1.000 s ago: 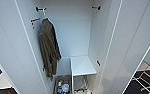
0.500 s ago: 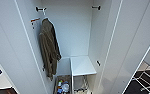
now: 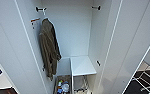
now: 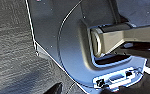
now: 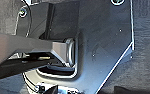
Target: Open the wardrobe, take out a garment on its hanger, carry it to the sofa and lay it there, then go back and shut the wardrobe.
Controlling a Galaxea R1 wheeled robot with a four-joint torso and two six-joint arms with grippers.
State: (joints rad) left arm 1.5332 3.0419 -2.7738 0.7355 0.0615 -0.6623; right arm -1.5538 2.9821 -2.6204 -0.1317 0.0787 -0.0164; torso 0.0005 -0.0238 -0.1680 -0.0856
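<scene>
White wardrobe (image 3: 73, 32) stands open, olive jacket (image 3: 49, 47) hanging inside; bottom clutter blurred; both claws' state: open.

Plate: a dark grey plate (image 4: 66, 50) is showing a pale edge and thin cable.
Bar: a beige jointed bar (image 5: 28, 47) is crossing it.

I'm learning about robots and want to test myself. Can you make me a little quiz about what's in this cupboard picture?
1. True or false: the wardrobe stands open.
2. What colour is the jacket hanging inside?
3. Where does the jacket hang: A) near the left wall, B) near the right wall, C) on the white shelf?

Key: 1 true. 2 olive-brown. 3 A.
</scene>
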